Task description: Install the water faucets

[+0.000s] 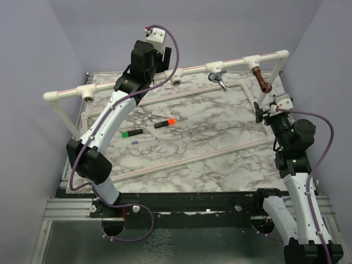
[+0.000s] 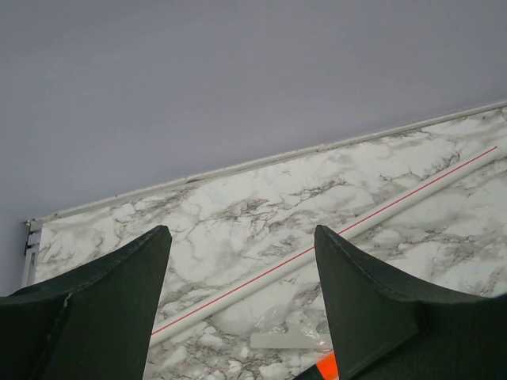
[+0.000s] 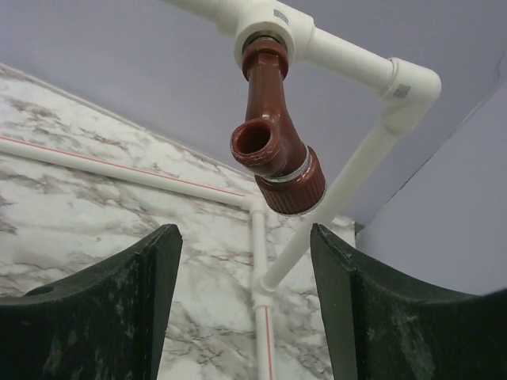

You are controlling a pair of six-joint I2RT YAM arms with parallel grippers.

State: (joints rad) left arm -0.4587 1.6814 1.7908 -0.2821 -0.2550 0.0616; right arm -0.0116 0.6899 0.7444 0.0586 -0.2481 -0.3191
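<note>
Pipe (image 1: 192, 69) carries the copper faucet (image 3: 273, 150) near its right end, the chrome faucet (image 1: 219, 80) just left along it. Right gripper (image 3: 245, 233), under the copper faucet, and left gripper (image 2: 242, 237), near the pipe's middle, both gape empty.

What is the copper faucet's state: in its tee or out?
In. The copper faucet hangs from the tee, stem inside its socket; the right pincer is open below.
</note>
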